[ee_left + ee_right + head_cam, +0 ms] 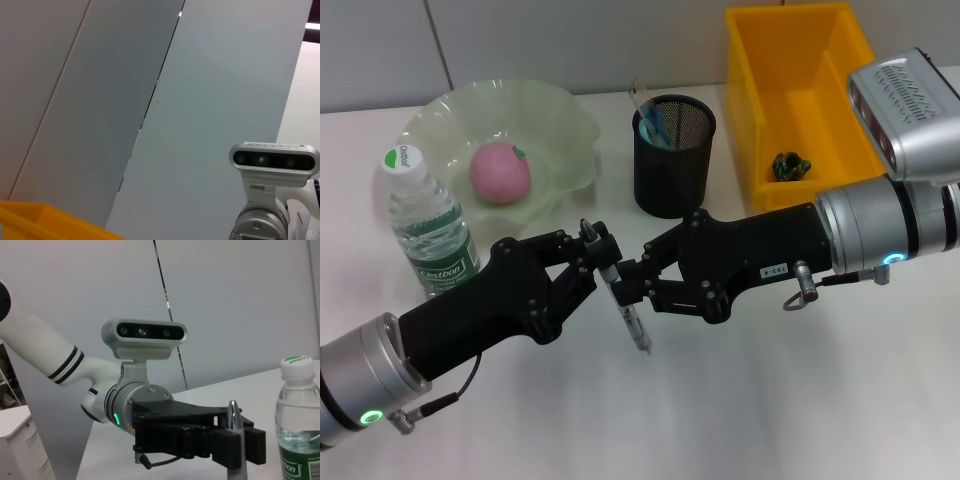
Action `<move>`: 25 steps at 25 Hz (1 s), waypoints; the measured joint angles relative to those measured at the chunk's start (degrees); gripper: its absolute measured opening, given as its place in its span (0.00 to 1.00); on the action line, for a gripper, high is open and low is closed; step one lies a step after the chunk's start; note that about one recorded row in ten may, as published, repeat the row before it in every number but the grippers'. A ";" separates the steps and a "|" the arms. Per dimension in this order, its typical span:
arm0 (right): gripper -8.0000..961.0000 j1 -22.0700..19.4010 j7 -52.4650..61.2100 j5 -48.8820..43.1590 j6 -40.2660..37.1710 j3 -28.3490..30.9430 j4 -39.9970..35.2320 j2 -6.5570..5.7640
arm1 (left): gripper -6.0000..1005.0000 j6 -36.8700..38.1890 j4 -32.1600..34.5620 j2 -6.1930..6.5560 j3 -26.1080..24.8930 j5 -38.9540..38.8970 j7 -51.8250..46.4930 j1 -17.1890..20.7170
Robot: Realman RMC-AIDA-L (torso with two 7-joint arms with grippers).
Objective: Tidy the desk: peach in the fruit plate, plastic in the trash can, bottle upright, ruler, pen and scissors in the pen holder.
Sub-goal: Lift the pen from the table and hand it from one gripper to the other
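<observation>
Silver pen (621,291) clamped between left tool (592,268), right tool (632,283)

Left end effector (240,447): I see its black fingers closed on the pen, facing my camera.
Pen (235,432): silver top, standing roughly upright between those fingers.
Wrist camera (144,333): grey housing, mounted above the left end effector.
Bottle (298,420): upright, green-and-white cap, just beside the pen.
Bench (200,395): white, behind the arm.
</observation>
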 joint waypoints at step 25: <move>0.57 0.21 0.57 0.01 -0.20 0.45 -0.96 -0.06 | 0.15 -0.15 0.01 -0.01 -0.78 0.05 -0.81 -0.09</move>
